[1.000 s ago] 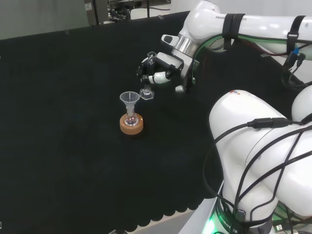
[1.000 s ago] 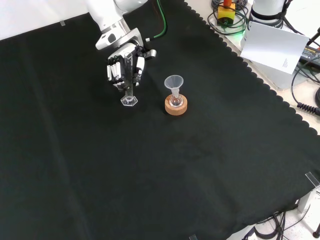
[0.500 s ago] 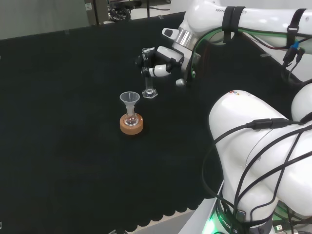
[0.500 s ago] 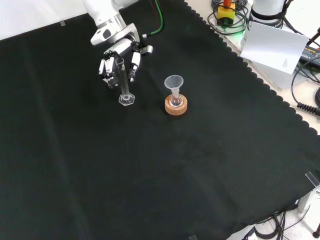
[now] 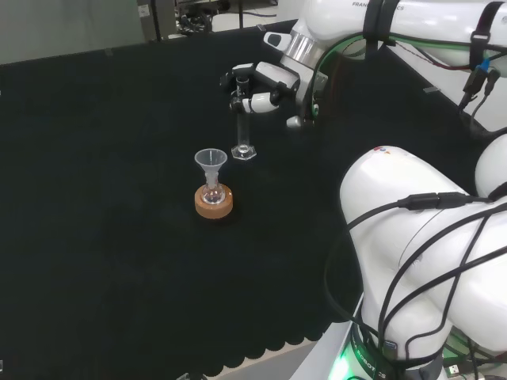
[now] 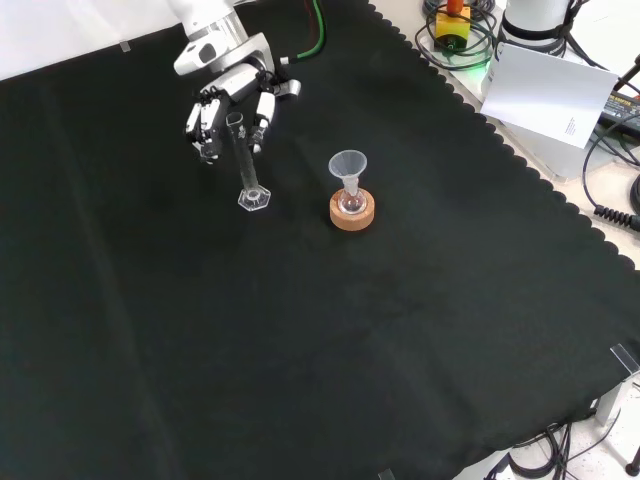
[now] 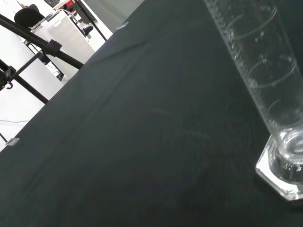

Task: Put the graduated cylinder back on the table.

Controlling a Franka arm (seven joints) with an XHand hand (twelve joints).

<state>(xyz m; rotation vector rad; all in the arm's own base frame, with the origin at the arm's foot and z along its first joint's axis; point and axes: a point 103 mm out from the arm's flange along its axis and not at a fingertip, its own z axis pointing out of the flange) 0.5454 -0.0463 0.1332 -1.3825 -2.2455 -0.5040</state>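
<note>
The clear graduated cylinder (image 5: pixel 242 127) (image 6: pixel 246 165) stands upright on the black cloth, resting on its hexagonal foot (image 7: pixel 283 176). The hand (image 5: pixel 260 85) (image 6: pixel 228 102) is up at the cylinder's top. Its fingers hang relaxed on either side of the rim and the tube below them is free. In the wrist view the tube (image 7: pixel 255 66) shows close, with its printed marks and its foot flat on the cloth.
A small flask with a clear funnel (image 5: pixel 211 159) (image 6: pixel 348 162) sits on a cork ring (image 5: pixel 214 205) (image 6: pixel 352 214), close beside the cylinder. A white sheet (image 6: pixel 545 88) and cables lie beyond the cloth's scalloped edge at the front view's right.
The cylinder went from resting tilted on the cloth to standing upright on it. The hand has since slid up the tube to its top and its fingers have loosened.
</note>
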